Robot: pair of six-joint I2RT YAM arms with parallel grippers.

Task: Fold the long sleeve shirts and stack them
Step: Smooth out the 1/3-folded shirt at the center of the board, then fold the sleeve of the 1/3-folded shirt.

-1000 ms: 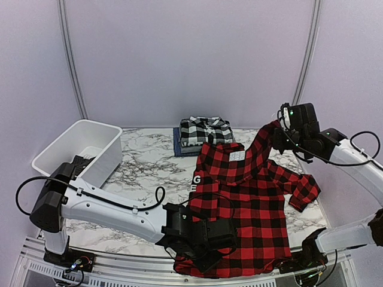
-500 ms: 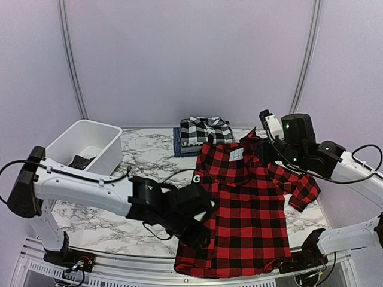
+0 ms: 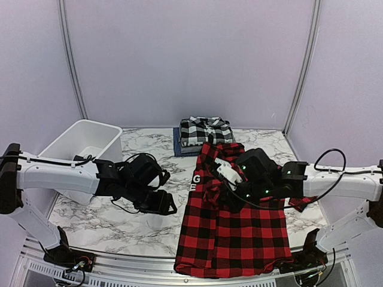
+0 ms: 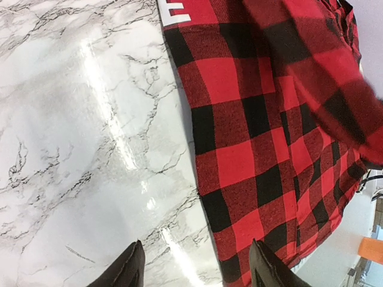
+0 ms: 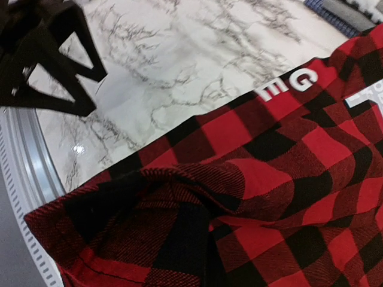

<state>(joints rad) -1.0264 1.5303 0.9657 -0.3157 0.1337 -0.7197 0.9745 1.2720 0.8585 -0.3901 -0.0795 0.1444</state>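
Meanwhile the left gripper [image 3: 161, 205] hangs open over bare table [image 3: 119, 222] beside the red-and-black shirt [image 3: 239, 239], spread at the near edge. The right gripper [image 3: 222, 182] pinches its fabric. Far edge: folded shirts [image 3: 205, 130]; left edge: white tub [image 3: 90, 123].

A white tub [image 3: 78, 134] stands on the marble table's [image 3: 108, 221] left side.

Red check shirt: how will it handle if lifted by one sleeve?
Probably floppy: the red-and-black shirt bunches into soft folds where the right gripper pinches it, so it would likely sag from one grip point. Probably light for its spread, since it lies thin and flat. On the marble table it may wrinkle rather than slide whole.
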